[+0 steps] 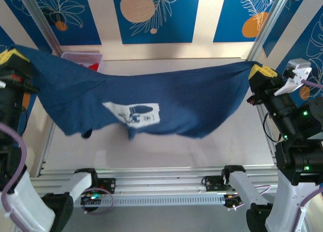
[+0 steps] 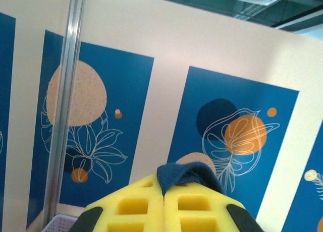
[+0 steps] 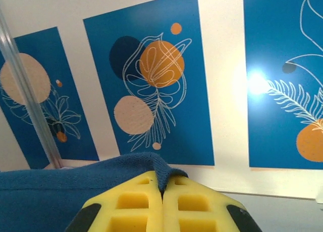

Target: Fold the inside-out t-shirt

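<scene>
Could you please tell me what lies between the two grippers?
The navy t-shirt spans that stretch, pinched at either end by the left gripper and the right gripper and sagging in the middle; the top view shows it.

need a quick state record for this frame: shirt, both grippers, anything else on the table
shirt: navy t-shirt, held up and stretched between both arms, middle sagging over the table
print: pale patch, facing the top camera
left gripper: shut on a shirt edge
right gripper: shut on a shirt edge
other: red garment, far left, partly behind the shirt
</scene>
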You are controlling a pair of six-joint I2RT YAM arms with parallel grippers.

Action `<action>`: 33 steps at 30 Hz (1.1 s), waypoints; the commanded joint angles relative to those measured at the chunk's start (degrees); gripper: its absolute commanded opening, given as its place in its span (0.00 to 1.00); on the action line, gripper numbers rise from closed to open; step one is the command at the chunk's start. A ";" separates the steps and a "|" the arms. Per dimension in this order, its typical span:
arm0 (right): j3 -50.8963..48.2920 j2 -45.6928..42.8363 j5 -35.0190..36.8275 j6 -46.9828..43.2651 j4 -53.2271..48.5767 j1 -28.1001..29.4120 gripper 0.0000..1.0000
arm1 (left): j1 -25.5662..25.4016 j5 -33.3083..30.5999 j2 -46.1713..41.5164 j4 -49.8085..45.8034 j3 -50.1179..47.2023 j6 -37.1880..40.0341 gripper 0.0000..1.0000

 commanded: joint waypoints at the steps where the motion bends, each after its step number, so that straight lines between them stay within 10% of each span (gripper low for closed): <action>1: 0.21 5.38 5.59 -2.87 1.65 0.00 0.00 | 0.23 -2.30 10.36 2.94 -0.95 1.03 0.00; 10: -3.71 30.70 4.31 -1.21 16.72 0.74 0.06 | -1.84 2.33 40.60 11.77 2.03 -1.56 0.02; 13: 4.56 47.57 5.92 -0.53 17.24 1.65 0.14 | -3.38 3.04 60.56 7.27 18.70 -0.83 0.09; 17: 27.30 71.15 5.86 2.14 7.03 1.89 0.40 | -3.96 3.51 87.77 0.67 50.71 -3.14 0.45; 22: 36.25 81.40 3.05 2.97 -3.70 2.88 0.49 | -4.44 2.94 80.40 10.78 27.73 -4.76 0.73; 27: 3.61 65.21 -1.76 7.22 7.49 4.49 0.49 | -8.58 3.10 75.29 1.09 23.02 -4.94 0.76; 33: -27.58 46.99 -2.67 12.62 9.81 5.64 0.49 | -20.37 9.63 52.72 21.04 -21.03 -6.63 0.76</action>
